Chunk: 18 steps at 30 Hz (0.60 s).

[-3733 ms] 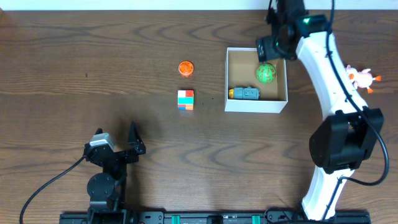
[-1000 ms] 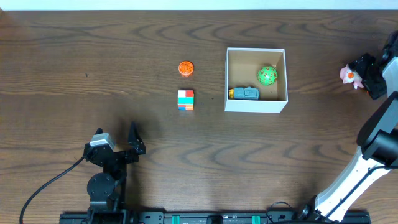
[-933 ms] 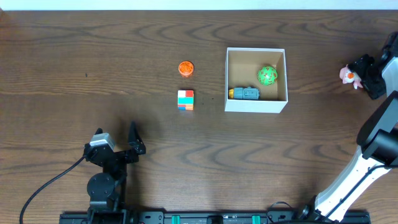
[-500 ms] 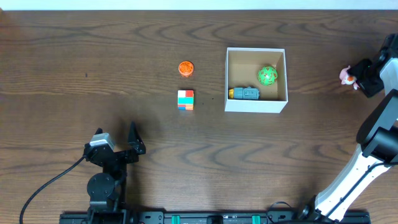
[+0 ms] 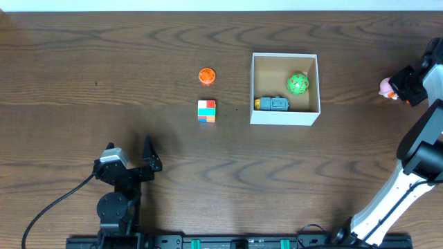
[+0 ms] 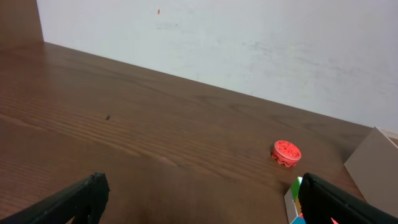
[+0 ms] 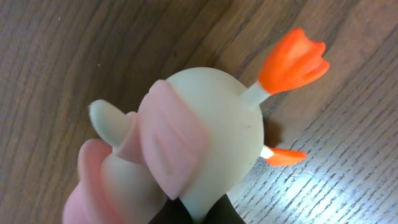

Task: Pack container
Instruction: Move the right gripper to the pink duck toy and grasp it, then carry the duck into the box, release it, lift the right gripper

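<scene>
Soft, even light falls from above. The dark wood table (image 5: 83, 55) carries only a faint sheen, and shadows are short and weak. The container (image 5: 284, 118) has white walls that read bright without burning out. Ahead of the left gripper (image 6: 203, 185) the wall (image 6: 249, 43) is bright and flat, while the gripper's own fingers (image 6: 81, 196) sit dark, underexposed and blurred. Right against the right gripper (image 5: 399, 86) the pale toy (image 7: 205, 143) fills the view in soft focus. Wood grain beyond it catches whitish glare.
</scene>
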{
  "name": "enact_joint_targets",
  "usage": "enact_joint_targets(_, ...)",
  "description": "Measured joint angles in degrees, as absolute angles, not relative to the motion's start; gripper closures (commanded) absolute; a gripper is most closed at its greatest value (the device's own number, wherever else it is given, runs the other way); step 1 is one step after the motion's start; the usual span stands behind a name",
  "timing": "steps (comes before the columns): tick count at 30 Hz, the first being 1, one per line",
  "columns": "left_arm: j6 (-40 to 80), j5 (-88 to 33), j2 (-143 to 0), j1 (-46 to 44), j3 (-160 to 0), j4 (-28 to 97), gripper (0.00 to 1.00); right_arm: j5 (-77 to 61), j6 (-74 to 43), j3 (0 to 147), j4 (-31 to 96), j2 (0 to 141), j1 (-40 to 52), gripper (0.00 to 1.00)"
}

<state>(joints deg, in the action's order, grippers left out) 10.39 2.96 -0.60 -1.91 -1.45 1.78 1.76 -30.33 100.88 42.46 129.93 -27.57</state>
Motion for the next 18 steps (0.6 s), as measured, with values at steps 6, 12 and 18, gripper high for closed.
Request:
enact_joint_targets(6,10.39,2.98,-0.6,-1.91,-1.45,1.78,0.02,1.74,-30.3,101.89,45.36,129.93,-27.55,0.99)
enact_joint_targets(12,10.39,2.96,-0.6,-1.91,-1.45,1.78,0.02,2.0,-28.6,106.26,51.42,129.71,-26.61,0.99)
enact_joint_targets(18,10.39,2.96,-0.6,-1.91,-1.45,1.78,0.02,-2.57,-24.43,111.55,56.84,125.05,-22.35,0.99)
